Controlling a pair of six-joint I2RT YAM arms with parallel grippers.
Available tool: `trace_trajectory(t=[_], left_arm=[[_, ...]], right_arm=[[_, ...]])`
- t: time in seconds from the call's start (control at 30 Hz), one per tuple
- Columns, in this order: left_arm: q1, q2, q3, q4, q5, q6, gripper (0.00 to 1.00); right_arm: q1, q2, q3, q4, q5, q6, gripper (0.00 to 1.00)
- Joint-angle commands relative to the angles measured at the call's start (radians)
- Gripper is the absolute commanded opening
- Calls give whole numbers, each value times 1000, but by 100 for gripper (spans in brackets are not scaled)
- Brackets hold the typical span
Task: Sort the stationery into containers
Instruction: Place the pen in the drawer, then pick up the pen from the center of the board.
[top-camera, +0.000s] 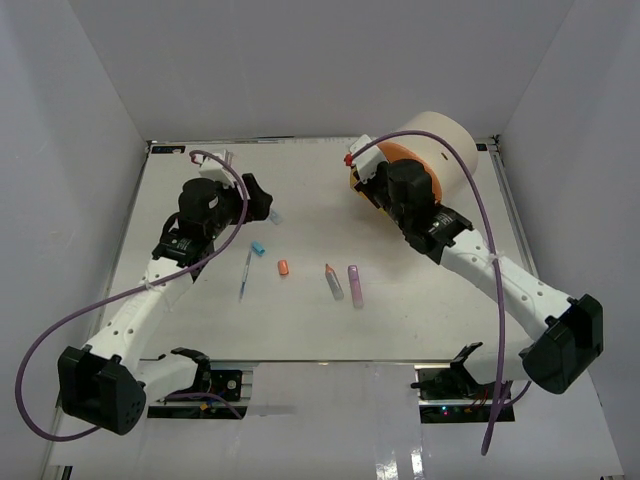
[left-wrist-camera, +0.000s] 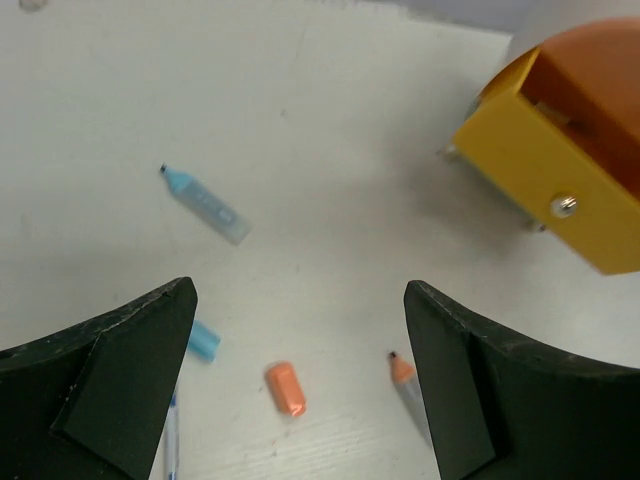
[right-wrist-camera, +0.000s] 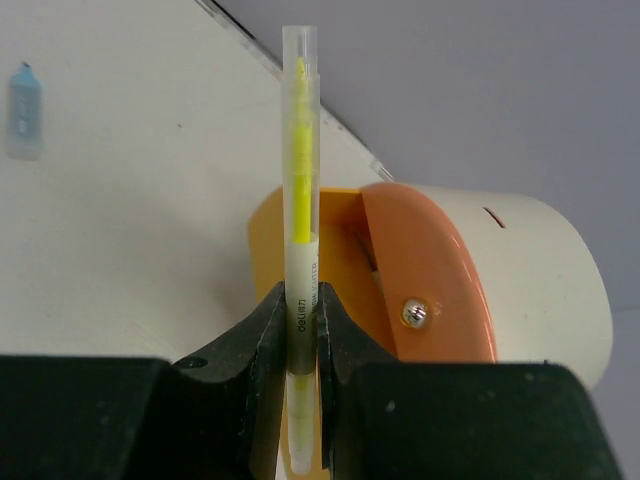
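Observation:
My right gripper (right-wrist-camera: 300, 310) is shut on a yellow highlighter (right-wrist-camera: 300, 180), held upright in front of the cream cylinder (right-wrist-camera: 550, 270) of containers. The yellow drawer (right-wrist-camera: 268, 240) stands pulled out, next to the orange drawer (right-wrist-camera: 430, 270). My left gripper (left-wrist-camera: 300, 330) is open over the table with nothing between its fingers. Under it lie an orange cap (left-wrist-camera: 286, 388), a blue cap (left-wrist-camera: 203, 340), an orange-tipped marker (left-wrist-camera: 403, 372) and a blue pen (left-wrist-camera: 172, 440). A blue highlighter (left-wrist-camera: 205, 205) lies farther off. A purple marker (top-camera: 354, 285) lies mid-table.
The cylinder (top-camera: 440, 135) lies at the table's back right corner, close to the white walls. The open yellow drawer (left-wrist-camera: 545, 170) juts out toward the middle. Both arms' purple cables loop over the table sides.

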Motion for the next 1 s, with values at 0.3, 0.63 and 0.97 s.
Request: trace_trajectory(t=[0.3,0.63,0.97], left_arm=[[17,24,-56,-130,-123,91,96],[17,24,-56,-133,-143,91,97],[17,47,-56,-141,-137,87,98]], right_arm=[[-138,223,105,-140,81,-149,15],[-159,270,143,-137,84,-147,43],[-159,210,141,-157,76,-104,79]])
